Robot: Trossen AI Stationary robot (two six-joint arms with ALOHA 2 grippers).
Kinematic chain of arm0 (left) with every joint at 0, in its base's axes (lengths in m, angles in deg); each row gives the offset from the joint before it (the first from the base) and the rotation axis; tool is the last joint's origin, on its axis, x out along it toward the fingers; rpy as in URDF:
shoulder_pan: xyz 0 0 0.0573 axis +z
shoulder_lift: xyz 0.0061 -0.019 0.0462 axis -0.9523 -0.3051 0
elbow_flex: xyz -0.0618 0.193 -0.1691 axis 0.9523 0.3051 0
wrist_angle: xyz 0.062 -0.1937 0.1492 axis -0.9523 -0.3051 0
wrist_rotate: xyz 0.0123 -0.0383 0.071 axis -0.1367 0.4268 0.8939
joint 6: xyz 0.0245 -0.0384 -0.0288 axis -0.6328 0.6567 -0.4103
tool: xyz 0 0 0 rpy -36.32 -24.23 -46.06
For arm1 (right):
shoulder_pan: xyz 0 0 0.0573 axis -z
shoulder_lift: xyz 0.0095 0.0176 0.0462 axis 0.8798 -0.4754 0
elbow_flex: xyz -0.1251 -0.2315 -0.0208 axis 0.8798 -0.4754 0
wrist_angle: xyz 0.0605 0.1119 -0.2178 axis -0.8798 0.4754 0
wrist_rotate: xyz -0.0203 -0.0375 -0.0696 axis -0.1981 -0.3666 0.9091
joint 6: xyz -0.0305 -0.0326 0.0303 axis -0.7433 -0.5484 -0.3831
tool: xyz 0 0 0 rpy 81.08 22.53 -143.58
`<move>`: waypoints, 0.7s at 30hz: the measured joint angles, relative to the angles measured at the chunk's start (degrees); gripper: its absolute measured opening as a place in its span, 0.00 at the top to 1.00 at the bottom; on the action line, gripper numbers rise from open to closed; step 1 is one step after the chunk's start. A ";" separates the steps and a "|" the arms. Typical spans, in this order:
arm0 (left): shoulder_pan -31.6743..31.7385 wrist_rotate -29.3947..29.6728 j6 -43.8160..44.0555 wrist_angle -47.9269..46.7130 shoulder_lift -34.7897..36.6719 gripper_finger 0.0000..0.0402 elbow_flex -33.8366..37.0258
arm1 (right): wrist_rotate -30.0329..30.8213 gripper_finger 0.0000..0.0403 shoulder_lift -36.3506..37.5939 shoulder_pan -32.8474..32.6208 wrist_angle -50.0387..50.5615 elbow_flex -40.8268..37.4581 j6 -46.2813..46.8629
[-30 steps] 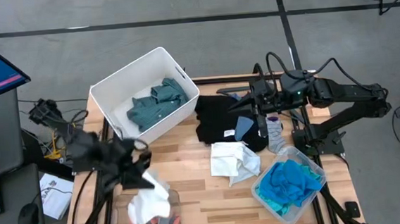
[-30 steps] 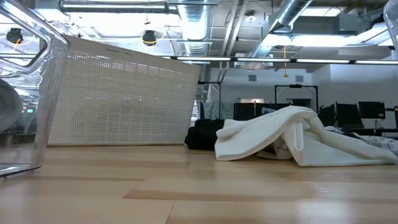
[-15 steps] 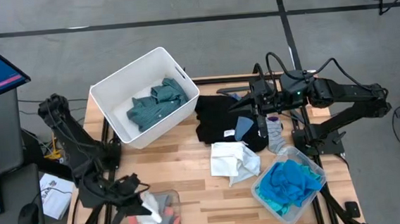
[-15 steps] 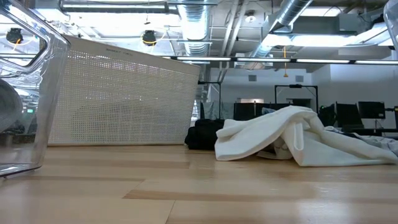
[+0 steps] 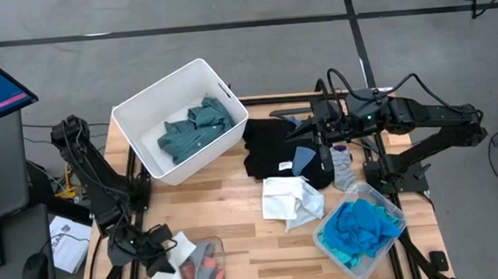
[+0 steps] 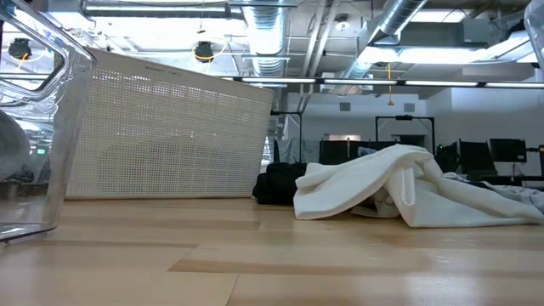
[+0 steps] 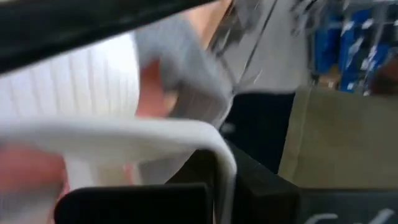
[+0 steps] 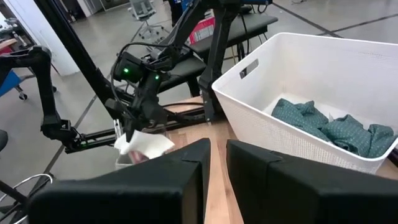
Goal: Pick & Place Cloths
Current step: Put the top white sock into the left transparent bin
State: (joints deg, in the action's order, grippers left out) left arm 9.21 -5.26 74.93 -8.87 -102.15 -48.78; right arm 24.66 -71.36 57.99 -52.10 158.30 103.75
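Our left gripper [image 5: 162,258] is low at the table's near-left corner, arm folded back w/ elbow raised off the left edge; can't tell how its fingers sit. Our right gripper [image 5: 305,128] hangs over the far right of the table, arm stretched in from the right side, fingers [image 8: 186,180] nearly together w/ a narrow gap.

surface [image 6: 280,255]: light wood planks, bare in the foreground | white perforated bin [image 6: 170,136]: stands left of centre, wall facing the camera | clear plastic container [image 6: 42,102]: at the left edge, pale fabric showing through it | white cloth [image 6: 391,187]: crumpled heap right of centre | black cloth [image 6: 276,183]: low behind it, beside the bin | no gripper in sight
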 joint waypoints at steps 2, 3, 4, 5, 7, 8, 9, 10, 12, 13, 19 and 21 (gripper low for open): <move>0.00 -4.41 2.05 0.00 0.00 1.00 0.35 | 0.00 0.87 0.00 0.01 -0.01 0.00 -0.06; 0.02 -6.32 3.21 -0.21 0.00 1.00 0.37 | 0.01 0.87 0.00 0.01 -0.01 0.00 -0.28; 0.04 -7.67 4.29 -0.54 0.00 1.00 0.41 | 0.01 0.87 0.00 0.01 0.09 0.00 -0.46; 0.05 -8.64 5.40 -0.75 0.00 1.00 0.47 | 0.02 0.87 0.00 0.01 0.36 0.00 -0.48; 0.10 -9.49 7.59 -0.82 0.00 1.00 0.51 | 0.02 0.87 0.00 0.01 1.22 0.00 -0.61; 0.11 -9.51 8.76 -0.53 0.00 1.00 0.51 | 0.02 0.87 0.00 0.01 1.78 0.00 -0.95; 0.11 -9.49 9.41 -0.18 0.00 0.99 0.51 | 0.03 0.87 0.00 0.01 2.22 0.00 -1.60; 0.11 -9.45 9.70 0.28 0.00 0.99 0.51 | 0.02 0.87 0.00 0.01 2.56 0.00 -1.96; 0.15 -8.83 9.70 2.46 0.00 0.96 0.51 | 0.04 0.87 0.00 0.01 3.24 0.00 -2.01; 0.15 -8.58 9.58 4.04 0.03 0.95 0.51 | 0.04 0.87 0.00 0.01 3.35 0.00 -2.04; 0.89 -5.31 5.15 13.82 0.11 0.77 0.49 | 0.04 0.87 0.00 0.01 3.33 0.00 -3.45; 1.44 -5.05 4.06 14.57 0.11 0.70 0.49 | 0.04 0.87 0.00 0.03 3.29 0.00 -3.48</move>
State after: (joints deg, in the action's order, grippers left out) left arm 10.65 -10.31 78.98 5.70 -102.04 -48.30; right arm 24.70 -71.36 58.01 -48.81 158.30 100.27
